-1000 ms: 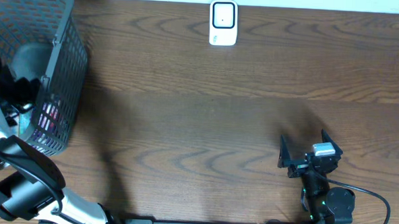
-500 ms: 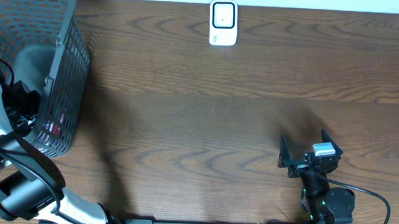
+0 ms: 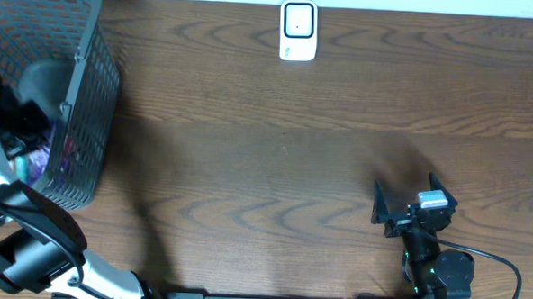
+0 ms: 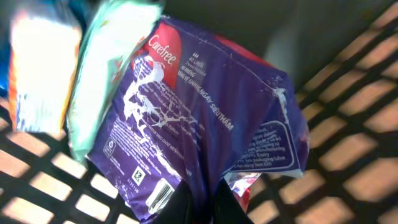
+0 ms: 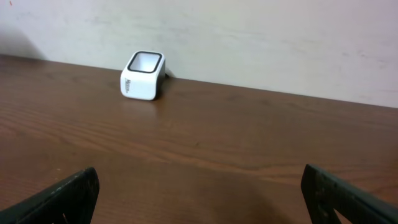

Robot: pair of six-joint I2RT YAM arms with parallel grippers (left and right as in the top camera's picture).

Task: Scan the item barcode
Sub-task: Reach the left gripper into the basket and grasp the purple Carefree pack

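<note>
Packet (image 4: 186,106) now tight in left gripper (image 4: 204,194)

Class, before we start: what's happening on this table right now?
The left gripper is down inside the black mesh basket, shut on the edge of a purple Carefree pack that lies beside other packets. The right gripper sits open and idle over the table. The white barcode scanner stands at the far edge; nothing has been brought to it yet.
</note>
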